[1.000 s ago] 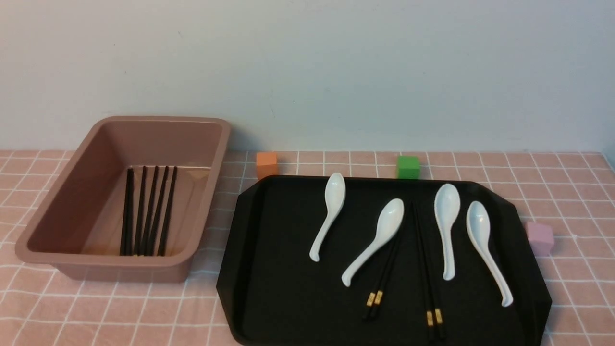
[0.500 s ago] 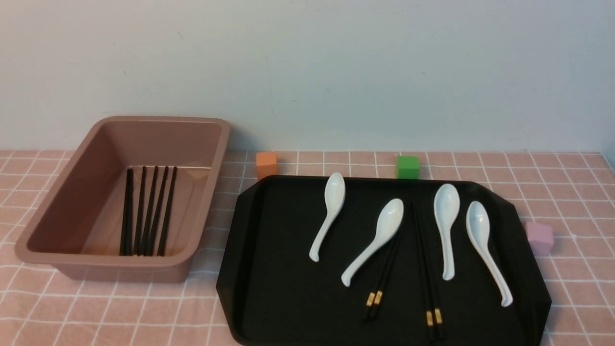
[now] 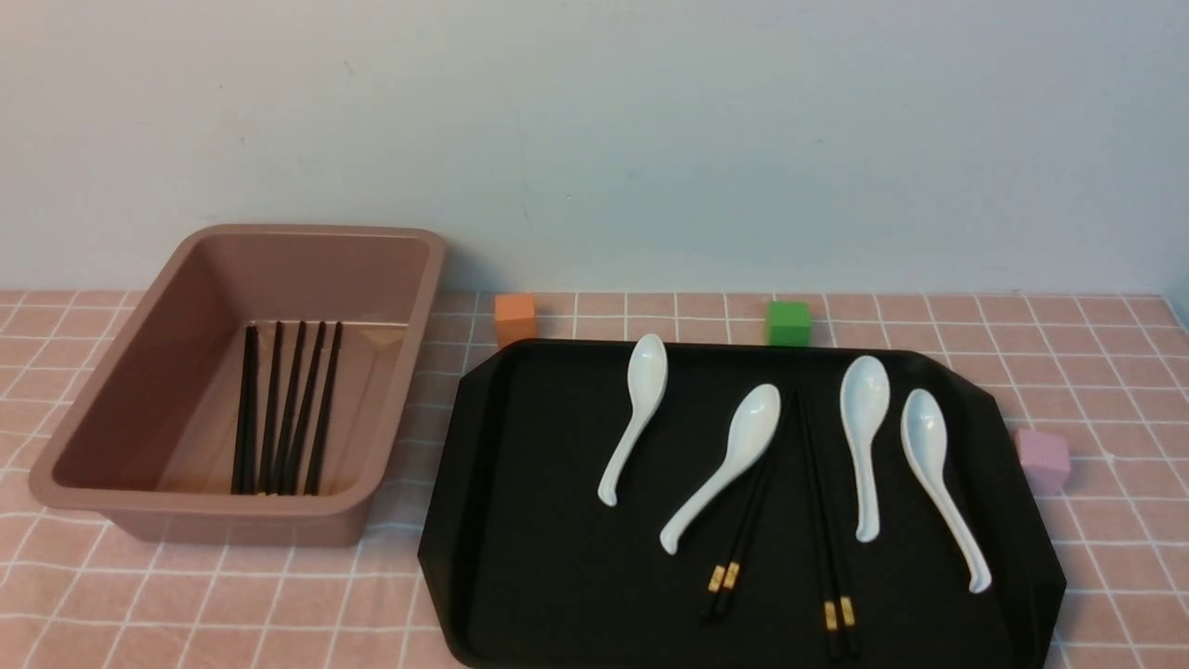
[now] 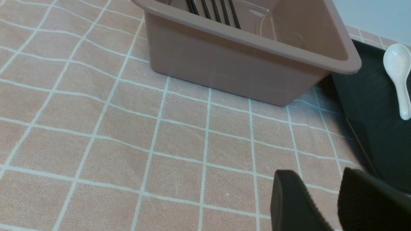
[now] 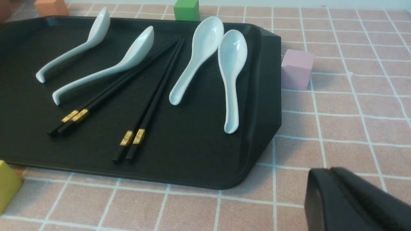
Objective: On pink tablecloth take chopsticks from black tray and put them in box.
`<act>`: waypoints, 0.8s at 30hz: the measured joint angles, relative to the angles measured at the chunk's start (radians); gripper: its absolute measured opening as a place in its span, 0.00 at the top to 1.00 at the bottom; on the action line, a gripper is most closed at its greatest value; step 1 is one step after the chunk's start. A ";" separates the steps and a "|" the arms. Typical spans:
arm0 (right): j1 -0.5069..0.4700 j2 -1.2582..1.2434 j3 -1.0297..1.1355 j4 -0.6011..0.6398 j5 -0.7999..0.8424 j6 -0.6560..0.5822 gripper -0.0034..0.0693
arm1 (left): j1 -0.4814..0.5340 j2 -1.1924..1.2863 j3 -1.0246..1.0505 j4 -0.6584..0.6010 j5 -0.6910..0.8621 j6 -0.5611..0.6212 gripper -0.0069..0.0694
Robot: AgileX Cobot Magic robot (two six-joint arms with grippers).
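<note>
Toward the left edge of the worktop we see the box (image 3: 237,390) standing on the pink tablecloth (image 3: 232,604), with several black chopsticks (image 3: 283,409) lying side by side along its floor. Just beside it, toward the right edge, sits the black tray (image 3: 520,520). On the tray lie four white spoons (image 3: 738,460) and two pairs of chopsticks: one pair (image 3: 738,539) partly under a spoon's handle, the other pair (image 3: 822,530) beside it, gold bands toward the near edge. An orange cube (image 3: 516,318) and a green cube (image 3: 788,322) rest behind the tray, a pink cube (image 3: 1042,457) off its right side.

Our left fingers (image 4: 308,202) hover over bare cloth near the box, a narrow gap between them, holding nothing. Our right fingers (image 5: 350,202) hover over the cloth beside the tray's near right corner, pressed together and empty.
</note>
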 joint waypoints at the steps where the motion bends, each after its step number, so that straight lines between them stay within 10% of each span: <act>1: 0.000 0.000 0.000 0.000 0.000 0.000 0.91 | 0.000 0.000 0.000 0.000 0.000 0.000 0.60; 24: 0.000 0.000 0.000 0.000 0.000 0.002 0.86 | 0.000 0.000 0.000 0.000 0.000 0.000 0.60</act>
